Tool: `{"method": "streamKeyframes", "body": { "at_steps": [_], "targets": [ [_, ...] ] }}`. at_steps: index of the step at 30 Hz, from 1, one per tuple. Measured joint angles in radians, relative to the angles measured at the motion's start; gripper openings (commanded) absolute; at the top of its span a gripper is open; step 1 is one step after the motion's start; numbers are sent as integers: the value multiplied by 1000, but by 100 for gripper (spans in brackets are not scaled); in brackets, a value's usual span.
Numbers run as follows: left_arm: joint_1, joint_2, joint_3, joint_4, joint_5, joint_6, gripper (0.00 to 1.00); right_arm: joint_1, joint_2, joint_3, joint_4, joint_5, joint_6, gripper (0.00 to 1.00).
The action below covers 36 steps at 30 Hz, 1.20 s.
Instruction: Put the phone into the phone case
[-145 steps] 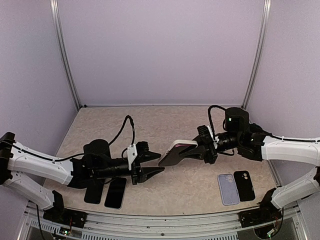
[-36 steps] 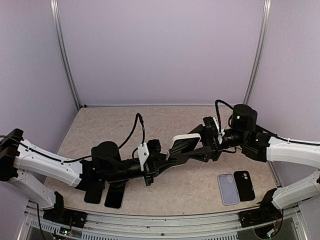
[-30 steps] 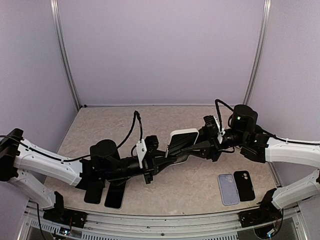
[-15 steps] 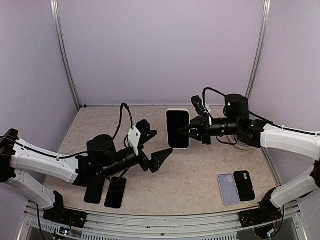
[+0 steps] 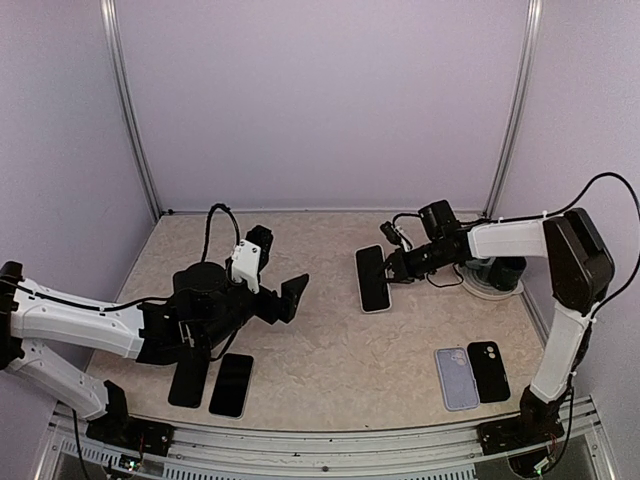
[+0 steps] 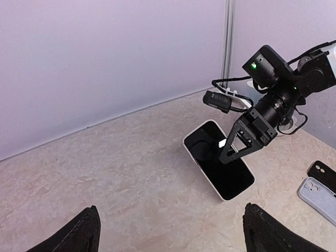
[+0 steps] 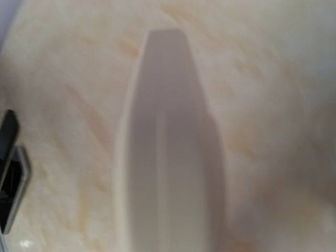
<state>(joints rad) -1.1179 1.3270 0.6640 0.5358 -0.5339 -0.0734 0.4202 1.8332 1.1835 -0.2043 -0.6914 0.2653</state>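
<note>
Black phone (image 5: 372,286) lies partly hidden under right gripper (image 5: 390,276), possibly gripped.

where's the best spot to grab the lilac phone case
Probably from straight above, pinching one short edge. The lilac case lies flat, and the black case sits close along one long side, leaving little finger room there.

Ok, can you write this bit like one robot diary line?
left gripper: open, empty | right gripper: gripping phone | phone: white-rimmed, screen up, mid-table
</note>
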Motion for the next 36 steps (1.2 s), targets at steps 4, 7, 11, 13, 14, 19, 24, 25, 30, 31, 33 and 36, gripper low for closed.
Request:
{"method": "streamKeyframes", "body": {
  "at_steps": [4, 7, 11, 13, 14, 19, 24, 25, 30, 31, 33, 36],
  "targets": [
    [0, 0, 0, -53, -27, -18, 93, -29, 90, 22, -50, -11, 10, 2],
    [2, 0, 0, -82, -37, -28, 93, -58, 105, 35, -70, -32, 17, 9],
    [7, 0, -2, -104, -45, -31, 93, -95, 119, 41, -84, -49, 16, 21],
    [12, 0, -3, -110, -48, -31, 94, -110, 132, 44, -86, -50, 11, 10],
    [15, 0, -3, -111, -49, -31, 94, -114, 138, 44, -86, -50, 12, 0],
    [27, 0, -3, -109, -24, -31, 93, -121, 127, 28, -60, -109, 7, 0],
    [33, 17, -3, -71, 87, -32, 94, -98, 29, -54, -22, -123, -41, 0],
    [34, 23, -4, -56, 122, -34, 95, -84, -9, -64, -18, -133, -56, 0],
    [37, 47, -11, 33, 327, -36, 99, 41, -191, -69, 63, -205, -124, 0],
    [37, 49, -11, 52, 366, -36, 99, 69, -223, -69, 86, -222, -132, 0],
    [37, 50, -13, 93, 445, -36, 99, 123, -287, -70, 154, -261, -134, 0],
    [37, 53, -13, 153, 521, -35, 97, 190, -362, -88, 285, -323, -120, 0]
  ]
}}
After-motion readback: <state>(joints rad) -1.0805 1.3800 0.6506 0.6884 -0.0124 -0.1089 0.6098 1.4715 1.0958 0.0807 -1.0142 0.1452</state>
